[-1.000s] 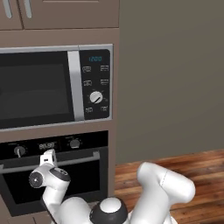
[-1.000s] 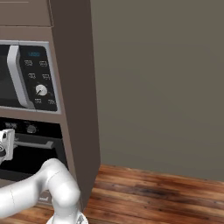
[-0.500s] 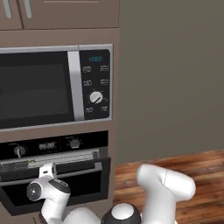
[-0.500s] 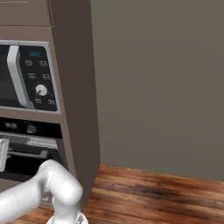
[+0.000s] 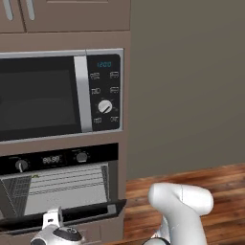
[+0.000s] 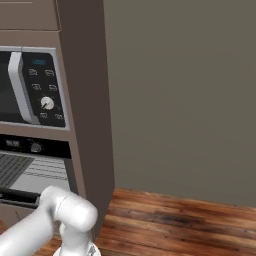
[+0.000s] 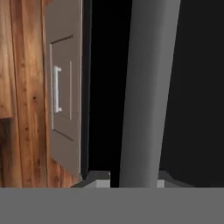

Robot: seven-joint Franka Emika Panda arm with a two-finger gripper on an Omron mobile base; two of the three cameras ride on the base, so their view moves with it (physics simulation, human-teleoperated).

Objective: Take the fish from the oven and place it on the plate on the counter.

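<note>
I see 1 oven (image 5: 62, 191) at the lower left, door about halfway down. Its 1 bar handle (image 7: 146, 92) sits between my gripper's (image 7: 131, 181) fingers; I cannot tell their grip. 1 microwave (image 5: 57, 93) above.

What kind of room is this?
It looks like a kitchen: a microwave sits above a built-in oven with its door pulled open, wire racks showing, and wooden cabinets on top.

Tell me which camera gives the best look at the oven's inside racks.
The left base view: the oven faces it with its door tilted about halfway down, so the wire racks show across the cavity. The right base view catches just a slanted corner of the racks. The hand view shows the silver door handle up close.
</note>
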